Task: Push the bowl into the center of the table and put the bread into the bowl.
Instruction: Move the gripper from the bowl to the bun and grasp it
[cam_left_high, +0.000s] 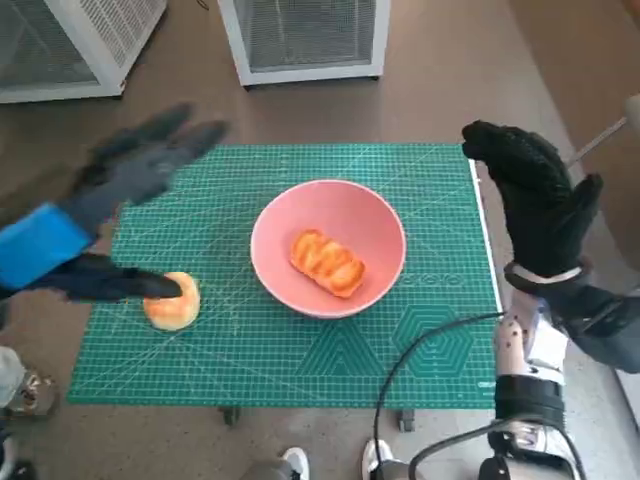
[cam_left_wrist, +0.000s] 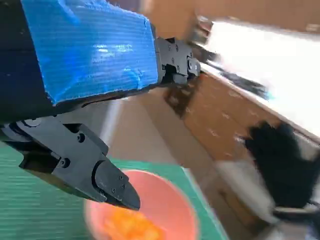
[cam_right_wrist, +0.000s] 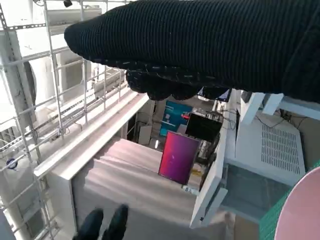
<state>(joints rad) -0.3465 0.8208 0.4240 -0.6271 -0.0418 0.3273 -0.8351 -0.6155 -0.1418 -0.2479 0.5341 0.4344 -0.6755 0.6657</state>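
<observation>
From my head view, the round pink bowl (cam_left_high: 328, 247) sits near the middle of the green cutting mat (cam_left_high: 300, 340) on the tabletop, and one golden twisted bread (cam_left_high: 327, 263) already lies inside it. A second round pale bread bun (cam_left_high: 172, 301) rests on the mat, well apart from the bowl. My left hand (cam_left_high: 110, 215) is blurred above it with fingers spread; a lower finger is high above the bun, and I hold nothing. My right hand (cam_left_high: 535, 195) is raised beside the mat edge, fingers apart, empty. In my left wrist view, the blue-taped hand (cam_left_wrist: 85, 100) hangs over the bowl (cam_left_wrist: 150, 205) with orange bread (cam_left_wrist: 131, 225) in it. In my right wrist view, the glove (cam_right_wrist: 200, 45) shows no object under it, and the bowl rim (cam_right_wrist: 300, 210) is at the corner. I judge the bowl is placed; next my left fingers must close around the bun and carry it to the bowl.
</observation>
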